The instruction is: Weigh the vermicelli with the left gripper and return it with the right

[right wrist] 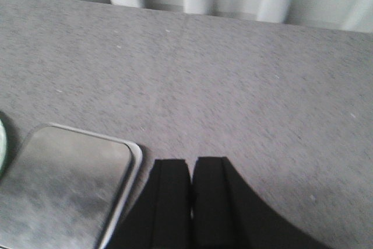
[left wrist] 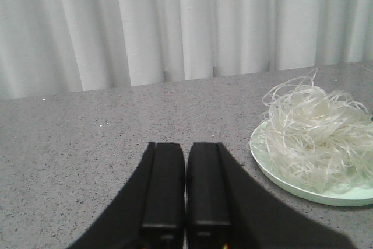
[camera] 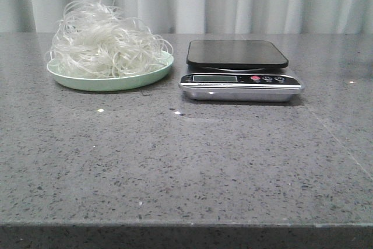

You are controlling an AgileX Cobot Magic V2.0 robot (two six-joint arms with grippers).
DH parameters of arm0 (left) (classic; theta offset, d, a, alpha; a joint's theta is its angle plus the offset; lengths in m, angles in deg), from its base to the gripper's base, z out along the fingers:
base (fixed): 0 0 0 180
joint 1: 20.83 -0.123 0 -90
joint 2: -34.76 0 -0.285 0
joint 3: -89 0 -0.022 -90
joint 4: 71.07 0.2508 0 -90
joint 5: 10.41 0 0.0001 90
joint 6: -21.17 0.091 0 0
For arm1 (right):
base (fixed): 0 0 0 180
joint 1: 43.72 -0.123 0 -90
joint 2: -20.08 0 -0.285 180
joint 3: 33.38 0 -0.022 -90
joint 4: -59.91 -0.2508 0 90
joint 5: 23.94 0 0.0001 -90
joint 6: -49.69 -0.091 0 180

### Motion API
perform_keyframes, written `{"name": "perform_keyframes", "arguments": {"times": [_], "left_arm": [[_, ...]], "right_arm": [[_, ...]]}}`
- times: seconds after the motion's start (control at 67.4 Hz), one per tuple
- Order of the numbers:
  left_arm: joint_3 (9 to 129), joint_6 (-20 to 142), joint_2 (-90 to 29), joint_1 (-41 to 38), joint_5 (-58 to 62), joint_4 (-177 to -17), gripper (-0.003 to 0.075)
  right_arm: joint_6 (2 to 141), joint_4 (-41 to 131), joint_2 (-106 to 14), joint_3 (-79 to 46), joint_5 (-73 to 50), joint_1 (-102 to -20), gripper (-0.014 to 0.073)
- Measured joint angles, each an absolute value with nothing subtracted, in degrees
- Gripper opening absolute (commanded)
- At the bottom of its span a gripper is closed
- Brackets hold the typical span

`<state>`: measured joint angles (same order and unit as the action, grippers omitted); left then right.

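Currently sitting heaped on a pale green plate [camera: 111,80] at the far left of the grey counter [camera: 186,161]: the vermicelli [camera: 105,42], loose and springy. Resting just beside the plate, a kitchen scale [camera: 239,69], platform bare. Hovering short of the nest with jaws pressed together, the left gripper [left wrist: 185,193]; likewise closed, the right gripper [right wrist: 191,202], near the scale. Needing, by judgement, opening wide first, then descending centrally, gathering many strands.
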<state>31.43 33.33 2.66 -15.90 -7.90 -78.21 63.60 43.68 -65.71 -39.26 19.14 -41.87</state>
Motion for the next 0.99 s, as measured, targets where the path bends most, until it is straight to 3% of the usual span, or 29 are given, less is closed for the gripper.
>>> {"name": "perform_keyframes", "arguments": {"times": [0.534, 0.742, 0.994], "left_arm": [[31.43, 33.33, 2.66, -15.90, -8.91, -78.21, 0.0137], [31.43, 33.33, 2.66, -15.90, -8.96, -78.21, 0.0137], [31.43, 33.33, 2.66, -15.90, -9.09, -78.21, 0.0137]], "right_arm": [[63.60, 47.22, -29.54, 12.66, -11.40, -41.87, 0.0151], [63.47, 47.34, -14.48, 22.61, -15.84, -41.87, 0.0151], [63.47, 47.46, -2.42, 25.40, -16.66, -41.87, 0.0151]]}}
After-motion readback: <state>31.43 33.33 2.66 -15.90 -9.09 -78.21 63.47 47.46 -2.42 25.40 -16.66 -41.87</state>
